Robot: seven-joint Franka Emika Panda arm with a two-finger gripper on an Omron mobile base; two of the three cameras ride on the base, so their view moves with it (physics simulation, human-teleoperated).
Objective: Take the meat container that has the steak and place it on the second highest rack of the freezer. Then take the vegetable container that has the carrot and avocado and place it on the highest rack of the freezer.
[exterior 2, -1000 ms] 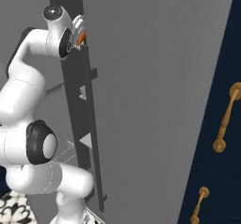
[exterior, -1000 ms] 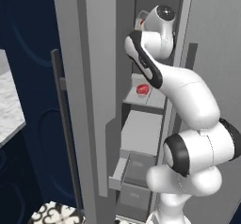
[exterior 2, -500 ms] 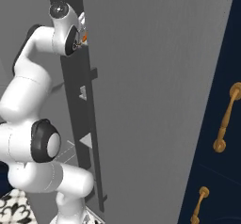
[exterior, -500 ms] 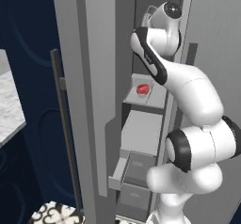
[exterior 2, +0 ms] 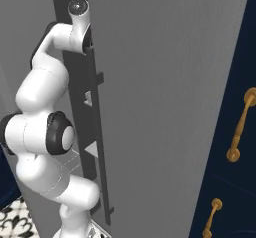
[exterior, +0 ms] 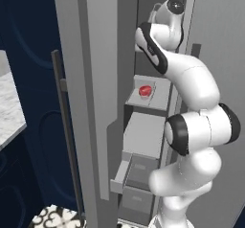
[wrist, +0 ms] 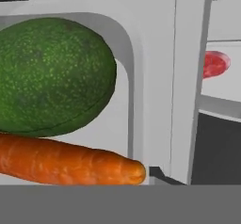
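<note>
- White, shallow plastic vegetable container (wrist: 141,77), with a raised rounded rim, sits close before the hand camera; judged from this, it is carried at the top of the freezer opening, not yet set down.
- Dark green, pebbled avocado (wrist: 52,77) lies inside it, touching the slim orange carrot (wrist: 66,164) that rests just beside it along the tray's inside.
- Jaws: together on the container's rim, to judge by how the tray rides with the hand; the contact itself is hidden.
- Glossy red steak (exterior: 145,91) sits in its own pale tray on a flat grey rack (exterior: 160,95) below the hand; in the hand view the same red lump (wrist: 215,64) shows beyond the container's edge, so the first half of the task reads as done.
- Tall grey freezer (exterior: 86,54) stands with its long door swung open and its dark vertical bar handle (exterior: 64,126) towards the left base camera; lower drawers (exterior: 139,174) are shut beneath.
- White arm (exterior: 191,88) reaches up into the narrow opening between door and cabinet wall.
- Advice for the step in hand: keep the tray level so avocado and carrot do not roll, carry it well inside above the highest rack, lower it until it rests flat, then part the jaws.
- Risk: the gap is tight; clipping the side wall could tilt the tray.
</note>
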